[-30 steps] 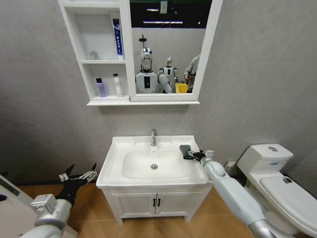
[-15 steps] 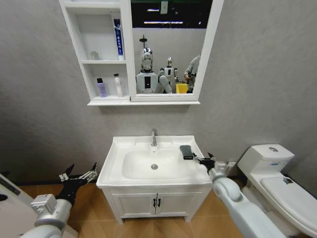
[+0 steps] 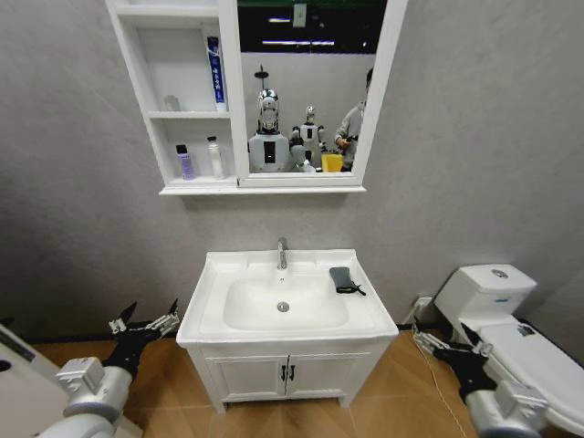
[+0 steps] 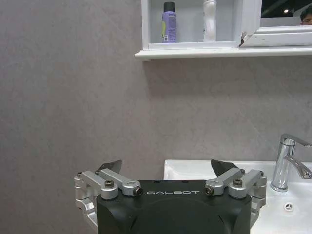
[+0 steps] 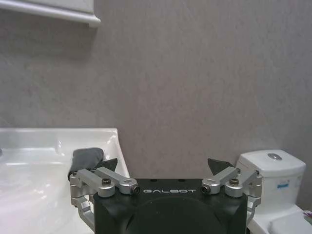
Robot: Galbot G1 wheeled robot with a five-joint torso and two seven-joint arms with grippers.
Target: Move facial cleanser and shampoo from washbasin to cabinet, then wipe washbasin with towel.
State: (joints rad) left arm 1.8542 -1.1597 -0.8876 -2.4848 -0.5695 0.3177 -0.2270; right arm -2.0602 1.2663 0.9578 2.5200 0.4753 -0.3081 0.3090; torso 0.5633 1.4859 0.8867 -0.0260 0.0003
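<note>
The towel, dark and folded, lies on the right rim of the white washbasin beside the chrome tap. A purple bottle and a white bottle stand on the lowest shelf of the cabinet; I cannot tell which is the shampoo and which the facial cleanser. My right gripper hangs open, right of the vanity, well clear of the towel. My left gripper is open, low at the basin's left. Both grippers, the left and the right, hold nothing.
A white toilet stands close to my right arm. A blue tube stands on an upper shelf. The two-door vanity cupboard sits under the basin. The mirror reflects robots and a person.
My right gripper has drawn back from the towel on the basin's right rim and risen to the right of the vanity. The towel stays where it was. The left arm has not moved.
</note>
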